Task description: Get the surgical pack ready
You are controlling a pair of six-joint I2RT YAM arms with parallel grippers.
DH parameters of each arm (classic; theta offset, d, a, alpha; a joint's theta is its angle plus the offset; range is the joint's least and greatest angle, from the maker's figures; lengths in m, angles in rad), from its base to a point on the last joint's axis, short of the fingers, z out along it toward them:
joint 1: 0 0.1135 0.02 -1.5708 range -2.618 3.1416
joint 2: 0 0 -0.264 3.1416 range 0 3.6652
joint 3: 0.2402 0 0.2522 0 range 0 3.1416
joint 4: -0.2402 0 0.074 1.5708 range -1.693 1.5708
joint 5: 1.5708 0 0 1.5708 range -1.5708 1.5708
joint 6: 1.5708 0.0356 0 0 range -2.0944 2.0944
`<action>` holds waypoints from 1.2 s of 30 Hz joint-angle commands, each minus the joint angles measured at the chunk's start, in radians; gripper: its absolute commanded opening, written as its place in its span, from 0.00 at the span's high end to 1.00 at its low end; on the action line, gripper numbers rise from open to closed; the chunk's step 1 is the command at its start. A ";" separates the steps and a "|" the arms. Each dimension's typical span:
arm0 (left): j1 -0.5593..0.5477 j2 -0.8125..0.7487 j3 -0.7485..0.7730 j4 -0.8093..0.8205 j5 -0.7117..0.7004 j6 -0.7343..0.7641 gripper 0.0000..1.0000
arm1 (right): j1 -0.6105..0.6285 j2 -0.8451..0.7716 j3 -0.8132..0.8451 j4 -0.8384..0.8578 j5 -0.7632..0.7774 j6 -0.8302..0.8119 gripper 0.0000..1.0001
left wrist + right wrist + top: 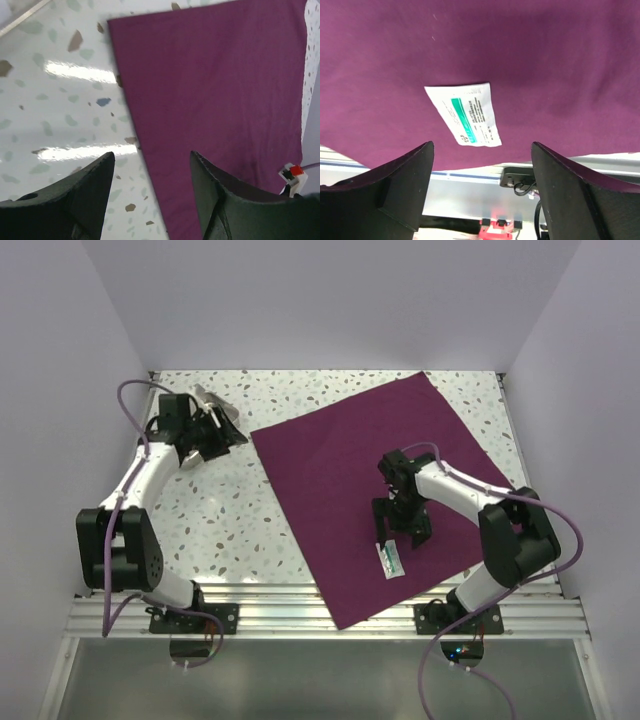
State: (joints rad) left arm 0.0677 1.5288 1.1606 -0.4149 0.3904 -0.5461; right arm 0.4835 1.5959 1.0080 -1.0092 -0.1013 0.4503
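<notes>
The surgical pack [360,470] is a deep purple cloth spread flat as a wide tilted square on the speckled table; it also shows in the left wrist view [215,90] and the right wrist view [485,45]. A small white packet with a green stripe [390,561] lies on the cloth near its front edge, seen too in the right wrist view [464,114]. My right gripper [401,528] is open and empty just behind the packet [482,150]. My left gripper [222,434] is open and empty, above the table beside the cloth's left corner [152,160].
A shiny metal object [214,401] lies at the back left, just behind my left gripper. White walls close in the table on three sides. An aluminium rail [280,610] runs along the near edge, where the cloth's front corner overhangs it.
</notes>
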 commanded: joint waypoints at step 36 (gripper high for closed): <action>-0.147 -0.231 -0.248 -0.018 0.077 -0.034 0.34 | 0.161 0.026 -0.072 0.107 0.098 0.122 0.56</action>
State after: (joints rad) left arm -0.0673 1.3106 0.9161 -0.4583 0.4389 -0.5682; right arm 0.6369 1.6661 0.9325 -0.8967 -0.0360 0.5571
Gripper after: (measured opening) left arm 0.656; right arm 0.447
